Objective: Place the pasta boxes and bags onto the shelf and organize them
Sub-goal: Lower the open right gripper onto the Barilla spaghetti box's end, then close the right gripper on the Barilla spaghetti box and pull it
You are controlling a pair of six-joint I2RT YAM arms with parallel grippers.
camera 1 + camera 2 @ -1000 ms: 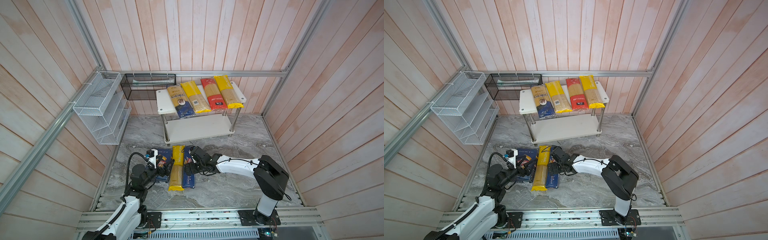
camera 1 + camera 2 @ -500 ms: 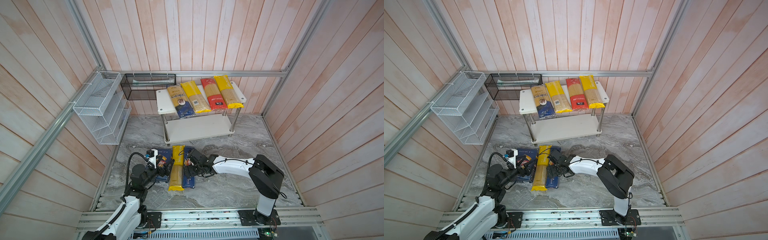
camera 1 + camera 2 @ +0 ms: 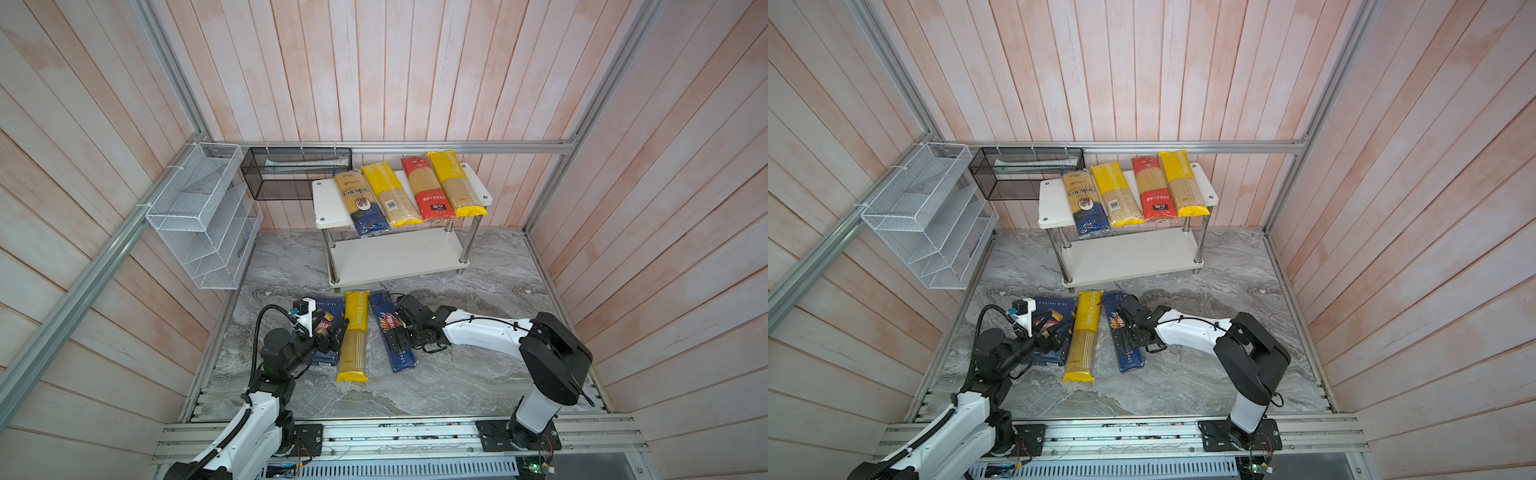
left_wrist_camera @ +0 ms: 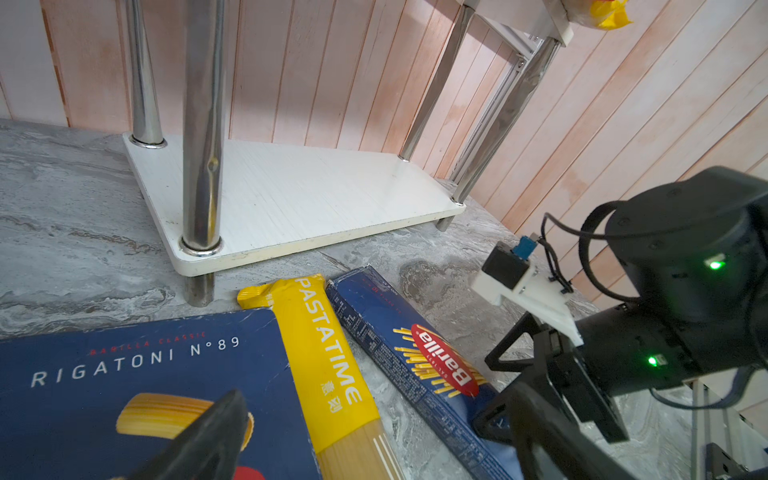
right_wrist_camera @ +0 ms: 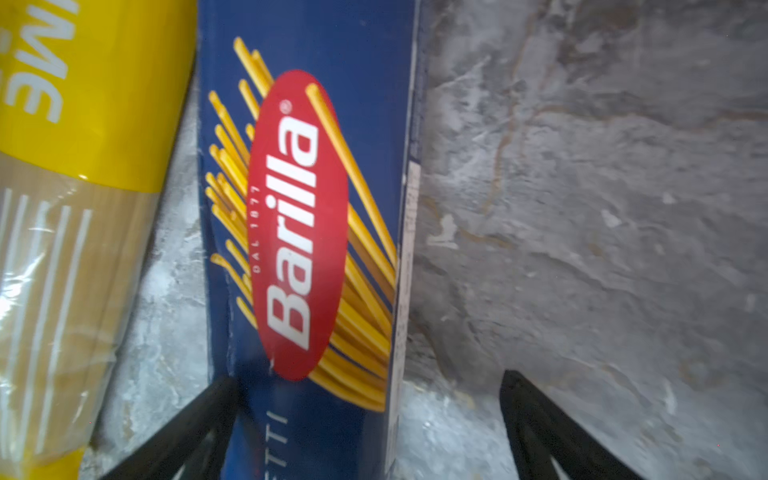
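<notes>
Blue spaghetti box (image 5: 307,249) lies within wide-open right end effector (image 5: 370,378), ungripped; marble floor (image 5: 582,208) free alongside.

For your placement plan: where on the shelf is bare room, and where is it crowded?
Lower board, between the chrome posts: fully bare. Upper board: crowded with four bags; only a strip left of the ankara bag free.

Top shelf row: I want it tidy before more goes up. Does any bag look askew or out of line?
Yes. The blue-ended clear bag, leftmost on the shelf, lies slanted, and its blue end overhangs the front edge farther than the barcoded yellow bag beside it.
</notes>
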